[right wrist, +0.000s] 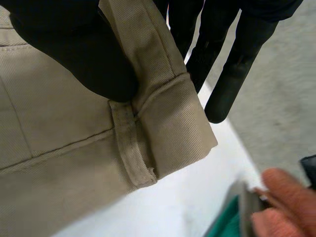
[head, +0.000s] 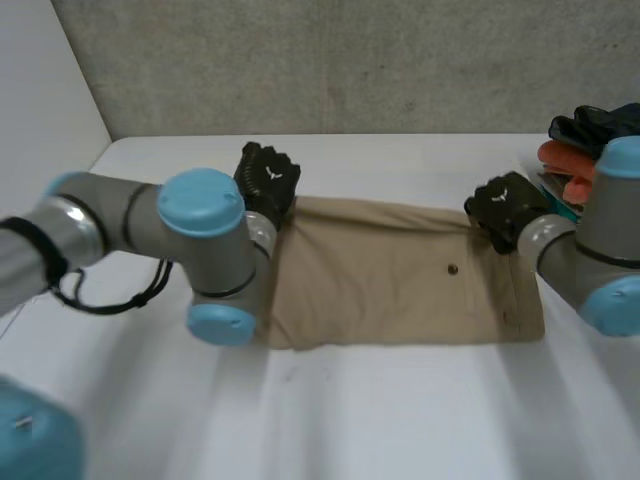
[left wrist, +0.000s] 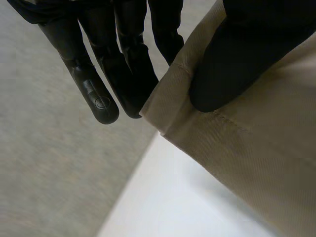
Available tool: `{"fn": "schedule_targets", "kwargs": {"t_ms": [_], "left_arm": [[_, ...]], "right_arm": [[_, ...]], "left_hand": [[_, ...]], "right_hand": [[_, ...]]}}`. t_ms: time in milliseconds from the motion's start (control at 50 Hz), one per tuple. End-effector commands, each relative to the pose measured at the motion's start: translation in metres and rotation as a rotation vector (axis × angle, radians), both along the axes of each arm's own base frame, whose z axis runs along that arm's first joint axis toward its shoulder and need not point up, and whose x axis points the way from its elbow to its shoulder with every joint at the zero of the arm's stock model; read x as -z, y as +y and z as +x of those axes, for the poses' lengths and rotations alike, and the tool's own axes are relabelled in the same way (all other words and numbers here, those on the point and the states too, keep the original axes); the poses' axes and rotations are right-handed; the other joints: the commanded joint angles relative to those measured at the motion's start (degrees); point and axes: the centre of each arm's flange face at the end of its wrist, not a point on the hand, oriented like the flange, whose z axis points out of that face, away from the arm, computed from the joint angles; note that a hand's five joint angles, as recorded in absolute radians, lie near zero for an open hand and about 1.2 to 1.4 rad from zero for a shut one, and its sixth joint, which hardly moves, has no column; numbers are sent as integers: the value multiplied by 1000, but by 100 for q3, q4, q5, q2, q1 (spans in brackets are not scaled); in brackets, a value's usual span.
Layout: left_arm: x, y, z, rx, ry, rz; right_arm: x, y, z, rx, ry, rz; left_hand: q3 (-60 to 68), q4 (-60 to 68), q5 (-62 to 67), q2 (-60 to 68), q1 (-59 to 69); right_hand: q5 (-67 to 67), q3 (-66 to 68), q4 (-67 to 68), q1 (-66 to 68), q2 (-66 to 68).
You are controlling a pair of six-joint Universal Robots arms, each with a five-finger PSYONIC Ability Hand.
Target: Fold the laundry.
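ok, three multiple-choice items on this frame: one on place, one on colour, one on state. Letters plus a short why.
1. Where does the pile of other clothes lie?
A) at the table's far right edge, beyond the right hand
B) on the near left of the table
C) on top of the garment

2. What colour is the garment spread on the table?
A) navy
B) beige
C) red

3. What is the left hand doing?
A) lying flat on bare table
B) hanging open above the garment
C) pinching a far corner of the garment

Answers:
1 A: the black and orange items sit by the right arm at the far right.
2 B: the cloth is tan in all three views.
3 C: the left wrist view shows the thumb on top of the corner and the fingers behind its edge.
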Motion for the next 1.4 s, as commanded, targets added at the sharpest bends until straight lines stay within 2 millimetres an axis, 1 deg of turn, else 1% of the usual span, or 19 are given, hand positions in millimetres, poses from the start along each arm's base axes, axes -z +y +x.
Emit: {"fn": "schedule_targets", "kwargs": {"t_ms": [20, 60, 80, 100, 200, 340, 400, 500, 720, 800, 820, 920, 980, 1100, 1180, 1200, 1260, 1340, 1400], "left_arm": [[30, -30, -23, -7, 19, -157], [33, -30, -24, -1, 19, -157], [34, -29, -24, 2, 17, -155], [35, -26, -26, 9, 17, -149], [20, -2, -34, 50, 32, -142], [-5, 36, -22, 86, 83, -82], [-22, 52, -8, 88, 127, -54], [-24, 73, 12, 89, 172, 21], [-8, 96, 29, 87, 183, 117], [-8, 96, 30, 86, 183, 119], [-8, 97, 29, 87, 183, 119], [-15, 96, 31, 82, 196, 103], [-26, 99, 33, 86, 210, 85], [-37, 103, 39, 82, 225, 65], [-38, 104, 44, 75, 229, 70], [-38, 104, 44, 71, 230, 71], [-38, 105, 49, 62, 244, 79], [-44, 104, 51, 57, 276, 79], [-49, 104, 50, 61, 307, 79]], "right_arm": [[32, -39, 20, 40, -12, -178], [36, -44, 22, 70, -17, -209], [35, -45, 21, 84, -20, -217], [34, -44, 22, 97, -23, -220], [9, -29, 24, 136, -72, -226], [-28, 23, 9, 86, -146, -76], [-24, 47, 2, 54, -155, 62], [2, 62, -27, 101, -143, 261], [31, 52, -48, 155, -148, 212], [47, 42, -51, 168, -146, 213], [47, 35, -56, 190, -145, 193], [37, 21, -79, 299, -68, 106], [15, 17, -90, 342, 46, 10], [1, 13, -93, 305, 232, -100], [-9, 20, -52, 166, 253, -225], [-13, 31, -21, 61, 228, -284], [-16, 62, 32, -161, 161, -380], [1, 112, 78, -447, 111, -400], [21, 137, 93, -571, 106, -352]], "left_hand": [[1159, 1115, 1316, 1132, 1403], [-2686, -2730, -2529, -2713, -2442], [-4806, -4850, -4648, -4833, -4562], [-5760, -5804, -5602, -5787, -5515], [-5841, -5885, -5684, -5868, -5597], [-5841, -5885, -5684, -5868, -5597], [-5841, -5885, -5684, -5868, -5597], [-5841, -5885, -5684, -5868, -5597], [-5841, -5885, -5684, -5868, -5597], [-5841, -5885, -5684, -5868, -5597], [-5841, -5885, -5684, -5868, -5597], [-5841, -5885, -5684, -5868, -5597], [-5841, -5885, -5684, -5868, -5597], [-5841, -5885, -5684, -5868, -5597], [-5841, -5885, -5684, -5868, -5597], [-5841, -5885, -5684, -5868, -5597], [-5841, -5885, -5684, -5868, -5597], [-5841, -5885, -5684, -5868, -5597], [-5841, -5885, -5684, -5868, -5597]], "right_hand": [[-783, -773, -815, -316, -715], [-5839, -5828, -5870, -5372, -5771], [-5839, -5828, -5870, -5372, -5771], [-5839, -5828, -5870, -5372, -5771], [-5839, -5828, -5870, -5372, -5771], [-5839, -5828, -5870, -5372, -5771], [-5839, -5828, -5870, -5372, -5771], [-5839, -5828, -5870, -5372, -5771], [-5343, -5333, -5375, -4876, -5275], [-2159, -2148, -2190, -1692, -2091], [1128, 1139, 1096, 1595, 1196], [1161, 1172, 1130, 1628, 1229], [1161, 1172, 1130, 1628, 1229], [1161, 1172, 1130, 1628, 1229], [1161, 1172, 1130, 1628, 1229], [1161, 1172, 1130, 1628, 1229], [1161, 1172, 1130, 1628, 1229], [1161, 1172, 1130, 1628, 1229], [1161, 1172, 1130, 1628, 1229]]}}
